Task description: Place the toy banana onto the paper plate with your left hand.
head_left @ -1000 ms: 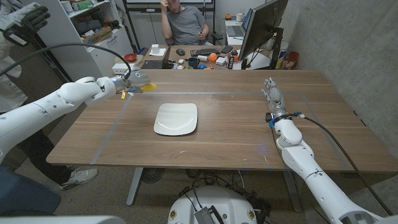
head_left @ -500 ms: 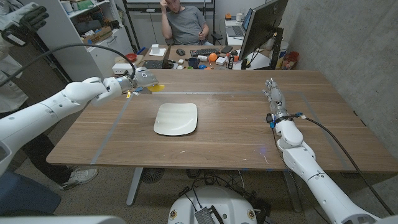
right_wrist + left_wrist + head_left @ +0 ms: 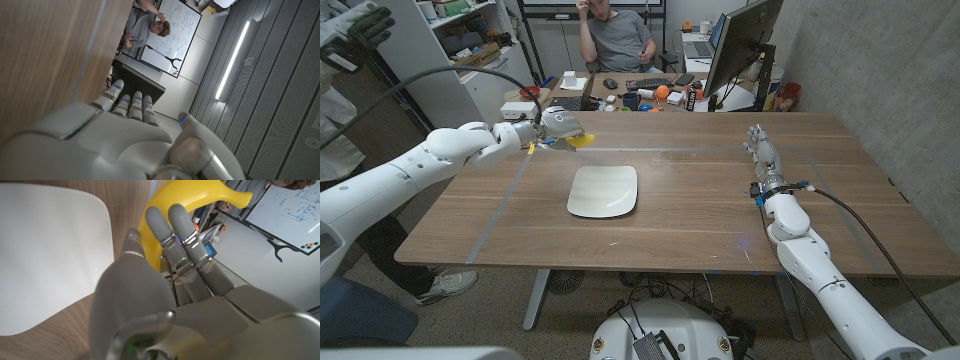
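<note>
Head view: the left hand [image 3: 556,126] holds the yellow toy banana [image 3: 580,141] above the bench [image 3: 700,200], beyond the white paper plate [image 3: 604,190]. The right hand [image 3: 760,155] is empty, fingers straight. Left wrist view: fingers [image 3: 182,227] wrap the smooth, curved banana beside the plate.

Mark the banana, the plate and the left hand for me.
banana [image 3: 200,197]: left wrist view, its yellow side above the fingers.
plate [image 3: 603,191]: head view, its bare middle.
left hand [image 3: 552,126]: head view, its back.
</note>
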### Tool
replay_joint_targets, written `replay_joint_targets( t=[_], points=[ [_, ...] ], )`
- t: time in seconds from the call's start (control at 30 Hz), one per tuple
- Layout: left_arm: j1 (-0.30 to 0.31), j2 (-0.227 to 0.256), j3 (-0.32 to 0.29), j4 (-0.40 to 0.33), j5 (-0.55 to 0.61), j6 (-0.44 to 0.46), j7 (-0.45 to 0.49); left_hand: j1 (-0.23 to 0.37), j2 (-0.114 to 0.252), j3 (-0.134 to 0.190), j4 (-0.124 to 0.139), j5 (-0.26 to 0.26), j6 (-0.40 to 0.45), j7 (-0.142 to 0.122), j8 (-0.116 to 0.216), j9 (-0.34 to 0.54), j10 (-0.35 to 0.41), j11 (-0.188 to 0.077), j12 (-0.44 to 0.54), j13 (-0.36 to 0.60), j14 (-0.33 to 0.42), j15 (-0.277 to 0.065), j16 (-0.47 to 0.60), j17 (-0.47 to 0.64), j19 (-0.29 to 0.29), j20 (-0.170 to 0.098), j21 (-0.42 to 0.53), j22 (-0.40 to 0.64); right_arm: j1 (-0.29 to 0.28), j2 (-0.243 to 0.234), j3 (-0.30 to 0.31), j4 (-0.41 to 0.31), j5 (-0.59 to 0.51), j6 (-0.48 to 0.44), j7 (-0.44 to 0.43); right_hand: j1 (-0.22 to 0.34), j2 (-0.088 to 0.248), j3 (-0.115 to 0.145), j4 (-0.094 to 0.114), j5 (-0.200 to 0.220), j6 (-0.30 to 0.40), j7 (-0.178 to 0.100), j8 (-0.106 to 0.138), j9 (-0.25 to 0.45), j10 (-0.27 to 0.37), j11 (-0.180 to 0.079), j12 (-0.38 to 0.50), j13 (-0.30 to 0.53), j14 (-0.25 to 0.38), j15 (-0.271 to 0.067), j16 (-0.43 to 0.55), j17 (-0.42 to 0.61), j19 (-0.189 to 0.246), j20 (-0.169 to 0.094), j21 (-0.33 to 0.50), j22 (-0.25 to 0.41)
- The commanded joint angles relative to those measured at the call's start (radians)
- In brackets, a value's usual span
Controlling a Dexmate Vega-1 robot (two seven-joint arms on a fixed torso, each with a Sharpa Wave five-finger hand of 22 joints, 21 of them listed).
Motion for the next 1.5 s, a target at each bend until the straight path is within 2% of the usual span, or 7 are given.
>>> replay_joint_targets(
  t=[0.03, 0.4, 0.47, 0.53, 1.03, 1.1, 1.5],
  points=[
    [0.016, -0.004, -0.013, -0.044, -0.035, -0.080, -0.020, 0.013, 0.076, 0.028, 0.038, 0.005, 0.091, -0.003, 0.002, 0.005, 0.175, -0.163, 0.006, 0.007, -0.008, -0.001, 0.004, 0.003, -0.004, -0.006, 0.005, -0.001, -0.021, -0.012, 0.006, -0.021, 0.008, -0.005, -0.006, 0.008, 0.043, 0.005, -0.001, 0.005, 0.010, 0.002, 0.008, 0.003, 0.011, 0.004, 0.007, 0.004, 0.005, 0.002, 0.002, 0.002, 0.002, -0.029, 0.003, 0.005],
    [0.036, 0.005, -0.035, -0.082, -0.060, -0.148, -0.047, 0.008, 0.072, 0.024, 0.046, 0.004, 0.092, -0.006, -0.002, 0.010, 0.173, -0.165, 0.002, 0.007, -0.014, -0.002, 0.002, 0.004, -0.010, -0.005, 0.002, -0.006, -0.008, 0.010, 0.006, 0.007, 0.022, 0.007, -0.009, 0.009, 0.041, 0.004, -0.002, 0.004, 0.012, 0.003, 0.008, 0.003, 0.013, 0.004, 0.007, 0.004, 0.008, 0.004, 0.003, 0.002, 0.003, -0.029, 0.003, 0.004],
    [0.026, -0.009, -0.039, -0.051, -0.135, -0.185, -0.098, 0.007, 0.072, 0.024, 0.047, 0.004, 0.093, -0.008, -0.003, 0.010, 0.173, -0.164, 0.002, 0.008, -0.015, -0.002, 0.001, 0.004, -0.011, -0.004, 0.001, -0.007, 0.011, -0.008, -0.003, 0.023, 0.028, 0.003, 0.037, 0.009, 0.041, 0.004, -0.002, 0.004, 0.012, 0.004, 0.008, 0.003, 0.014, 0.004, 0.007, 0.004, 0.009, 0.004, 0.003, 0.002, 0.004, -0.029, 0.003, 0.004],
    [0.046, 0.003, -0.047, -0.073, -0.071, -0.159, -0.045, 0.006, 0.072, 0.023, 0.048, 0.003, 0.093, -0.008, -0.003, 0.011, 0.174, -0.164, 0.002, 0.009, -0.016, -0.002, 0.001, 0.005, -0.012, -0.004, 0.002, -0.006, 0.003, 0.021, -0.001, 0.016, 0.012, 0.012, -0.017, 0.009, 0.041, 0.005, -0.002, 0.004, 0.012, 0.003, 0.008, 0.003, 0.014, 0.004, 0.007, 0.004, 0.009, 0.004, 0.003, 0.002, 0.004, -0.030, 0.003, 0.004],
    [0.049, -0.021, -0.074, -0.038, -0.196, -0.245, -0.115, 0.005, 0.071, 0.020, 0.057, 0.003, 0.104, -0.004, -0.007, 0.015, 0.185, -0.162, 0.002, 0.010, -0.017, -0.002, 0.000, 0.007, -0.012, -0.004, 0.002, -0.008, 0.014, 0.007, -0.008, 0.025, 0.017, 0.008, 0.019, 0.009, 0.040, 0.005, -0.002, 0.004, 0.013, 0.004, 0.007, 0.003, 0.014, 0.004, 0.007, 0.004, 0.009, 0.003, 0.002, 0.002, 0.003, -0.030, 0.003, 0.004],
    [0.058, -0.015, -0.076, -0.062, -0.141, -0.226, -0.091, 0.005, 0.071, 0.020, 0.058, 0.003, 0.106, -0.003, -0.006, 0.017, 0.186, -0.160, 0.002, 0.011, -0.016, -0.002, 0.000, 0.007, -0.013, -0.004, 0.004, -0.005, 0.012, 0.008, -0.006, 0.024, 0.022, 0.010, 0.021, 0.009, 0.040, 0.005, -0.002, 0.004, 0.013, 0.004, 0.007, 0.003, 0.014, 0.005, 0.007, 0.004, 0.009, 0.004, 0.002, 0.002, 0.003, -0.030, 0.002, 0.004],
    [0.049, -0.058, -0.088, -0.003, -0.342, -0.305, -0.228, 0.009, 0.072, 0.020, 0.063, 0.003, 0.113, -0.005, -0.010, 0.020, 0.188, -0.163, -0.002, 0.011, -0.016, -0.002, 0.000, 0.009, -0.013, -0.003, 0.005, -0.006, -0.001, -0.005, -0.003, 0.007, 0.013, 0.008, 0.014, 0.009, 0.040, 0.005, -0.002, 0.004, 0.014, 0.004, 0.007, 0.003, 0.015, 0.005, 0.006, 0.004, 0.010, 0.003, 0.002, 0.002, 0.003, -0.030, 0.003, 0.004]
  ],
)
